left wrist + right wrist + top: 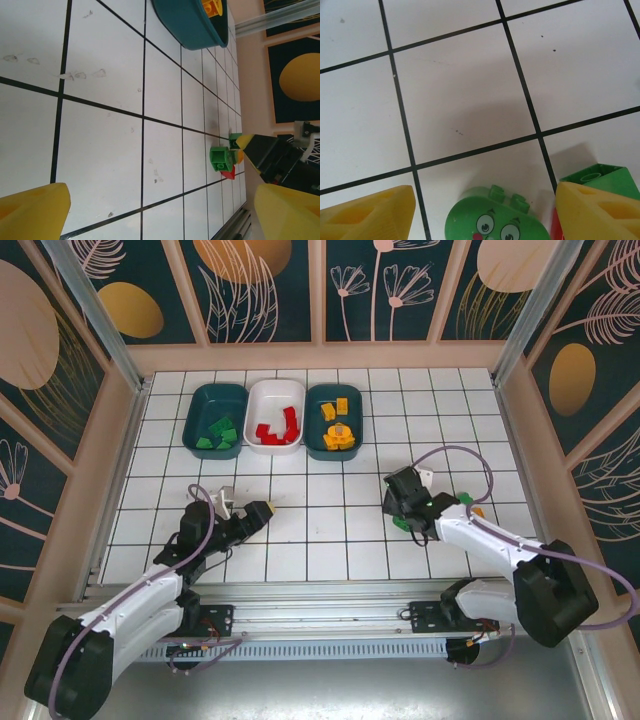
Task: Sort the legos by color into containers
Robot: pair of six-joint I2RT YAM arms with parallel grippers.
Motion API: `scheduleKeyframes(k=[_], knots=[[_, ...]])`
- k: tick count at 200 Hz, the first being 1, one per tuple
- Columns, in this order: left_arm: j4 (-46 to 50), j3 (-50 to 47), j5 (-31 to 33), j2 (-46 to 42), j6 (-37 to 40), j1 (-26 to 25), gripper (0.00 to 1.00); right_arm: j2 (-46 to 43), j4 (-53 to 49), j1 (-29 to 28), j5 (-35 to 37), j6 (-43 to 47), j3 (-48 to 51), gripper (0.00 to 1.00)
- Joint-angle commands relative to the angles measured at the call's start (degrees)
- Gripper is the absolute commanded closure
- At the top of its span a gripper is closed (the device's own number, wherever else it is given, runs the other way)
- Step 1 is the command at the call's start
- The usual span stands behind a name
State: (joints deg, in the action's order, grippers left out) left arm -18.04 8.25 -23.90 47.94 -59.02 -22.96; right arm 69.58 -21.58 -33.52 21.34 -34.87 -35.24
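Right wrist: your right gripper (485, 200) is hovering unclenched astride the green face brick (492, 222) — apparently lining up a grab — left gripper (160, 200) idling released.

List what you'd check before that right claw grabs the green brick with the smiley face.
1. Right gripper open: ok, jaws wide apart.
2. Green face brick between its fingers: ok, a gap on either side.
3. Neighbours clear: not ok, another green brick crowds one finger.
4. Teal tub holding the greens has room: ok.
5. Left gripper out of the way: ok, open and empty over bare tiles.
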Motion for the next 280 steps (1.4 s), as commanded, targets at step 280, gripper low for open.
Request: scheduleKeyframes(k=[280], knots=[[-0.7,0.7,2.4,-1.6,0.9,-0.5,0.04,-2.7,3.6,-11.2,-11.4,-9.3,6.9,0.28]])
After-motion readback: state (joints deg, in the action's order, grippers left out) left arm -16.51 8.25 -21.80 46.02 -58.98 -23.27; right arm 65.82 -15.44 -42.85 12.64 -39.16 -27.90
